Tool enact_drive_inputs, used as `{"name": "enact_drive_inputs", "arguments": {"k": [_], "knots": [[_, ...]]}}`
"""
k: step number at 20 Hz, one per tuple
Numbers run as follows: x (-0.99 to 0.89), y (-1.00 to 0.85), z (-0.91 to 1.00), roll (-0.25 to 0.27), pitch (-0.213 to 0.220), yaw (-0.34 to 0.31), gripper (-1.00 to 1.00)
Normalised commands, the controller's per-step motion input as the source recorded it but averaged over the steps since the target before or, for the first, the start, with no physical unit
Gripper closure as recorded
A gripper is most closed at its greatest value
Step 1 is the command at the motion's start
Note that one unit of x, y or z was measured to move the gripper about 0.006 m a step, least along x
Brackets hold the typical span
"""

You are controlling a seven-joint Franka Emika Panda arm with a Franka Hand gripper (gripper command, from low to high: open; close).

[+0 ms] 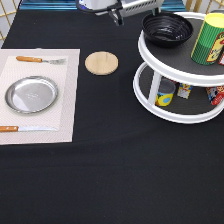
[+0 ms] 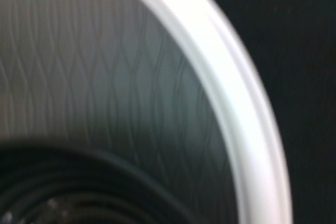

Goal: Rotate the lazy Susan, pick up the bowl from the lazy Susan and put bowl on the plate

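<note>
Black cloth covers your table. At the exterior view's left, the plate lies bare on its placemat, so nothing is delivered yet. Moving right, your gripper hangs at the top edge, just beside the bowl; it's wide open. The bowl sits on the lazy Susan, top tier. Your wrist view adds the close-up: dark bowl rim, grey mat, white turntable edge.
</note>
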Motion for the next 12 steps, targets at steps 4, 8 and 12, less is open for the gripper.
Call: {"name": "enact_drive_inputs", "arguments": {"k": [4,8,12], "knots": [[-0.79,0.24,-0.42,-0.103,-0.127,-0.009,-1.00],[-0.69,0.26,-0.08,-0.134,-0.150,-0.027,-1.00],[-0.47,0.15,0.00,-0.115,-0.144,-0.106,1.00]]}}
